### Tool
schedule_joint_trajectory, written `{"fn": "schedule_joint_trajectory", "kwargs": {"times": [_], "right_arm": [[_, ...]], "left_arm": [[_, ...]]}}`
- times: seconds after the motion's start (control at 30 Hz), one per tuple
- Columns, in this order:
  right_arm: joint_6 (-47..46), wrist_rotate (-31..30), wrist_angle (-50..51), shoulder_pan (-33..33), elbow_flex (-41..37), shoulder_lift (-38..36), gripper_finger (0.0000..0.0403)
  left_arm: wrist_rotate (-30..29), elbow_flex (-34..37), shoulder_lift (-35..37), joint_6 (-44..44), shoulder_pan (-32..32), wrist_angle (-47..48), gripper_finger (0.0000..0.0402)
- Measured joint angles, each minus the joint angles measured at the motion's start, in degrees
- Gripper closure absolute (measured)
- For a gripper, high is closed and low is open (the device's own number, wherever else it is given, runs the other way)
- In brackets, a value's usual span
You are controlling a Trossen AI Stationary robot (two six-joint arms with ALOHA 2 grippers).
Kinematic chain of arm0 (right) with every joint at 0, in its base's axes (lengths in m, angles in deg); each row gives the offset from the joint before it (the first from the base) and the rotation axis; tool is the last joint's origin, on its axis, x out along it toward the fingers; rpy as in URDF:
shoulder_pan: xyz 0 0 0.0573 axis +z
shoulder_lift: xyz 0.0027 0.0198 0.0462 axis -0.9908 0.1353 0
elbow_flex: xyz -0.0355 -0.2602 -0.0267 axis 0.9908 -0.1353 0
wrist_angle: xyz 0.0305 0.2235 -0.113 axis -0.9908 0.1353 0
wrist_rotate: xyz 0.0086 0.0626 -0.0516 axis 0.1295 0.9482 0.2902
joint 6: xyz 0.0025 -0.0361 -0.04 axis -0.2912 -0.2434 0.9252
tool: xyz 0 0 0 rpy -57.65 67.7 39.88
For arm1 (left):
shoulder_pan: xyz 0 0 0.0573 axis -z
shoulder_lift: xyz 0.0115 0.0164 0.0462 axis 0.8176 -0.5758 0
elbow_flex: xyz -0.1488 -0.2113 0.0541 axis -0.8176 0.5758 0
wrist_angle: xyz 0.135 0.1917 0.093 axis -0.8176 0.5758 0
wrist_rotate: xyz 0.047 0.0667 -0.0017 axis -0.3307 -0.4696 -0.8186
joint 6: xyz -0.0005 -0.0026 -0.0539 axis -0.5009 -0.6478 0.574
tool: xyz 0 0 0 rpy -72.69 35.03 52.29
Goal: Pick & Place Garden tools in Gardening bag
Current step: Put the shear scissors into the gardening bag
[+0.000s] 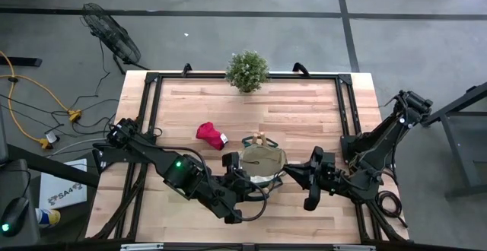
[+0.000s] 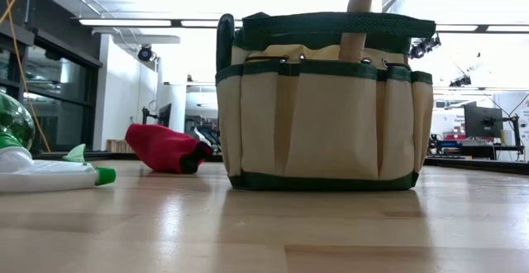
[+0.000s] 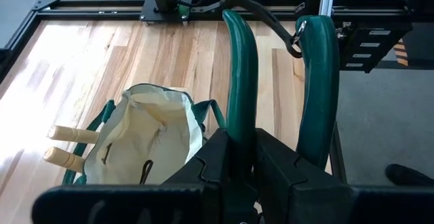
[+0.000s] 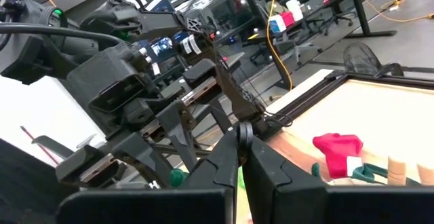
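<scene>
High view: left gripper (image 1: 242, 181) reaches in low from the left, just beside the gardening bag (image 1: 262, 164); right gripper (image 1: 293, 173) at the bag's right.
Low view: bag stands upright, red glove (image 2: 168, 149) to its left.
Left wrist: fingers clamp the green-handled pruners (image 3: 278, 91), handles upright.
Right wrist: jaws pressed together on the pruners' black strap.

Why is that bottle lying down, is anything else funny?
The green spray bottle lies on its side on the table instead of standing. The red glove is crumpled beside the gardening bag. Nothing looks spilled or broken.
</scene>
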Motion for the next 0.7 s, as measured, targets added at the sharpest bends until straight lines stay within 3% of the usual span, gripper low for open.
{"fn": "schedule_joint_trajectory", "kwargs": {"times": [0.1, 0.5, 0.7], "right_arm": [[0.15, 1.38, 0.0, -0.05, 0.0, 0.0, 0.0399], [3.59, 19.37, -3.48, -3.61, -0.04, 0.02, 0.0399], [3.85, 22.82, -3.47, -5.35, -0.07, 0.58, 0.0399]], "left_arm": [[0.06, 0.0, 0.0, 0.02, 0.0, 0.0, 0.0357], [-0.74, 0.0, 0.0, 0.0, -0.02, 0.0, 0.0357], [-0.97, 0.0, 0.0, 0.0, -0.07, 0.0, 0.0357]]}}
